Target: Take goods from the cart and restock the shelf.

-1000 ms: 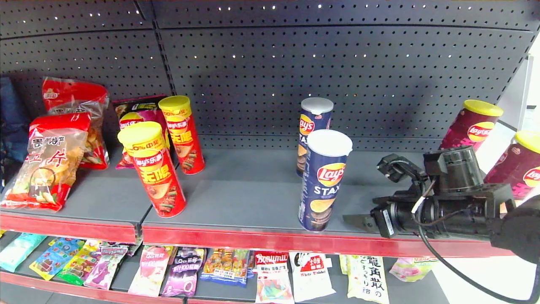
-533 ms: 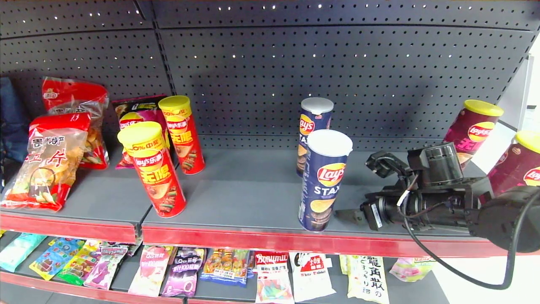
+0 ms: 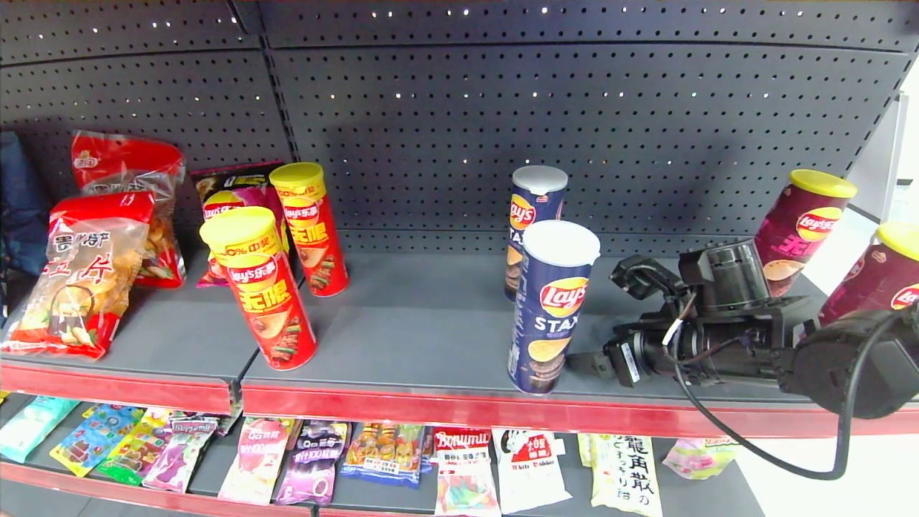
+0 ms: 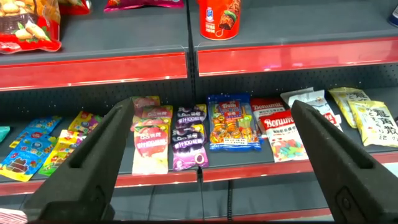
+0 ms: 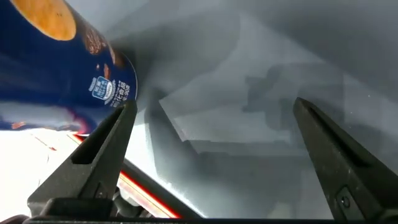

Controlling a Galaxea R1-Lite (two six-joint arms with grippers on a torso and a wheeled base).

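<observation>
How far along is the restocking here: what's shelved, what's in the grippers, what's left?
Done: front blue can, back blue can, red cans and maroon cans stand on the upper shelf. In hand: nothing; the right gripper sits open beside the front blue can, the left gripper open facing the lower shelf. Left: probably more goods, since bare shelf shows between red and blue cans.

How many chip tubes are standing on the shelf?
6. On the left, a front red tube and a back red tube; in the middle, a front blue tube and a back blue tube; at the right, two purple tubes. More may hide beyond the right edge.
</observation>
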